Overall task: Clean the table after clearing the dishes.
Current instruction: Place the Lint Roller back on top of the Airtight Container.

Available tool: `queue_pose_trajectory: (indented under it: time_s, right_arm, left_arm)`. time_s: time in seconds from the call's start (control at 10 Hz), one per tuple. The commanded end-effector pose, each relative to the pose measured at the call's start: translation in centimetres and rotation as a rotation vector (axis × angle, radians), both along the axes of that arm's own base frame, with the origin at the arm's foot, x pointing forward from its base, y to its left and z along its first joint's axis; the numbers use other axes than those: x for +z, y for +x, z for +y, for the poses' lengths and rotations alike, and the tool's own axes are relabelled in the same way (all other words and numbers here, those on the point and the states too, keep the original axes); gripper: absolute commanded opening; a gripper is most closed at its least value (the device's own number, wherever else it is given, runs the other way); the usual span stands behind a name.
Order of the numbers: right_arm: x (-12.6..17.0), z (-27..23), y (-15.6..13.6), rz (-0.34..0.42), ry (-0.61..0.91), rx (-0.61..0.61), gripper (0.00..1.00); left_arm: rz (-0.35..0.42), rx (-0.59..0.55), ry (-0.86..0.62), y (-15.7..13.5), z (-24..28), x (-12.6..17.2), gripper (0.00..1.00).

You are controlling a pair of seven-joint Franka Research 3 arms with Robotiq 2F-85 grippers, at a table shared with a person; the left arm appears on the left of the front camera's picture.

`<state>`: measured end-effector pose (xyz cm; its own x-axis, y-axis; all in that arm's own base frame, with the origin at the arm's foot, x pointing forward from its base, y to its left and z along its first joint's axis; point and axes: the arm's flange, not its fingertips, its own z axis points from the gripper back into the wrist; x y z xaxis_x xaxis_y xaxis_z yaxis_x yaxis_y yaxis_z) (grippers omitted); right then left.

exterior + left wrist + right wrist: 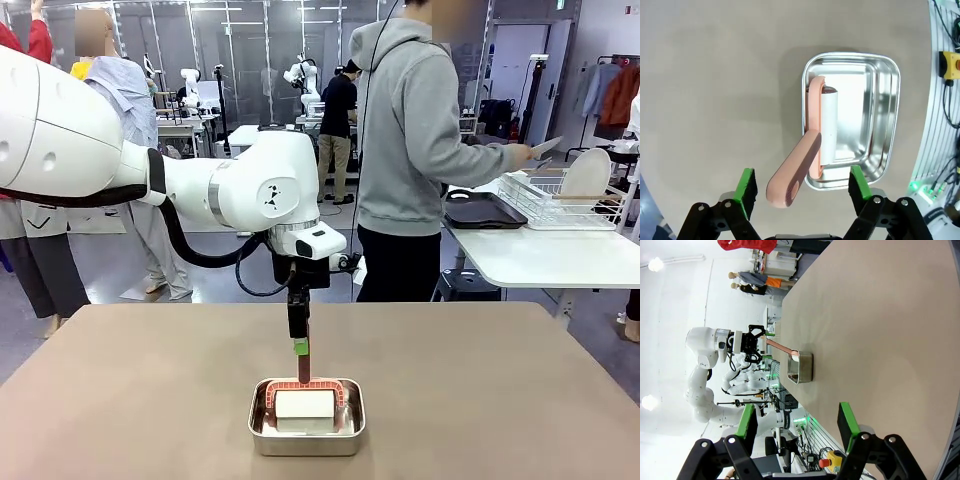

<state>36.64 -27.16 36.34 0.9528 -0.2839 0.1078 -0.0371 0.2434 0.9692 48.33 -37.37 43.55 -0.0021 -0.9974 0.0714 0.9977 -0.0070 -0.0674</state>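
Left arm reaches in from the left side, its wrist turned so the left gripper points straight down near the table's middle. Its jaws stand wide apart, green pads facing one another, a handle rising between them, clear of both. Right gripper hangs level above the surface, jaws likewise parted and holding nothing.

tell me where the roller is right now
The roller sits in the steel pan near the table's front edge, centre of the front view, its handle sticking up between the left gripper's open jaws.
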Motion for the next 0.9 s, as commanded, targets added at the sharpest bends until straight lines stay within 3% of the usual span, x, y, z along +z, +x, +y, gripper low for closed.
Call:
queue_pose_trajectory:
  time_s: [0.0,0.6,0.7,0.8]
  right_arm:
    - [0.4,0.3,-0.3,0.006,0.000,0.007,0.81]
    - [0.4,0.3,-0.3,0.006,0.000,0.007,0.81]
    - [0.4,0.3,-0.3,0.006,0.000,0.007,0.81]
    - [0.4,0.3,-0.3,0.006,0.000,0.007,0.81]
  left_arm:
    - [0.011,0.022,-0.001,0.1,0.0,0.1,0.92]
    - [0.004,0.012,0.001,0.1,0.0,-0.2,0.93]
    - [0.105,0.114,-0.114,2.7,1.5,1.7,0.93]
    - [0.279,0.222,-0.216,4.5,4.2,3.0,0.93]
